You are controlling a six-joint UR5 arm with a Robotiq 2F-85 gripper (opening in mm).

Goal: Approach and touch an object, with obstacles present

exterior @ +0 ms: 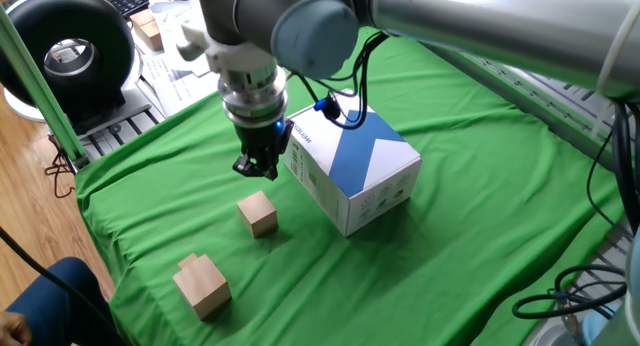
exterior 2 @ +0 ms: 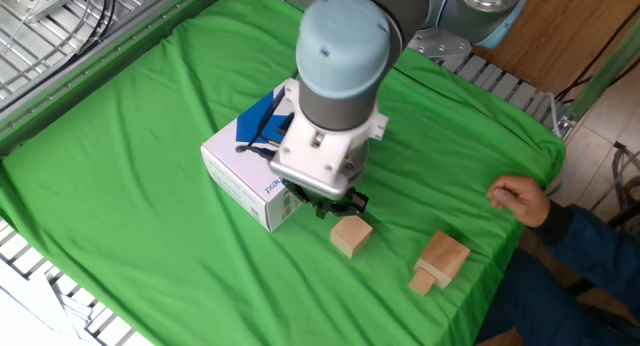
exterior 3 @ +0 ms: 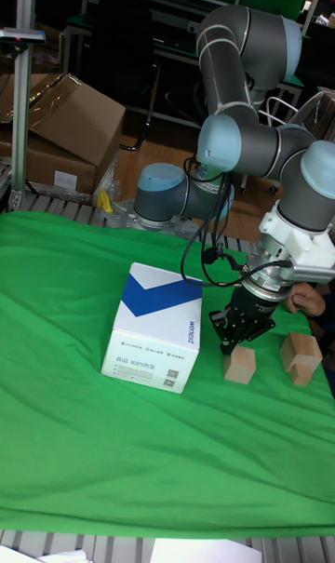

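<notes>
The small light-wood cube (exterior: 258, 213) (exterior 2: 351, 234) (exterior 3: 240, 364) rests on the green cloth beside the white box. My gripper (exterior: 258, 167) (exterior 2: 336, 205) (exterior 3: 232, 341) hangs just above it, on the box side, apart from it. Its fingers are together and hold nothing. The obstacles are the white box with a blue zigzag (exterior: 350, 161) (exterior 2: 248, 174) (exterior 3: 156, 338), right beside the gripper, and the stepped wooden block (exterior: 202, 284) (exterior 2: 440, 262) (exterior 3: 300, 354), beyond the cube from the box.
A person's hand (exterior 2: 520, 199) rests at the cloth's edge near the stepped block. A black round device (exterior: 70, 56) and papers lie off the cloth's far-left corner. Metal rails (exterior: 560, 76) border the cloth.
</notes>
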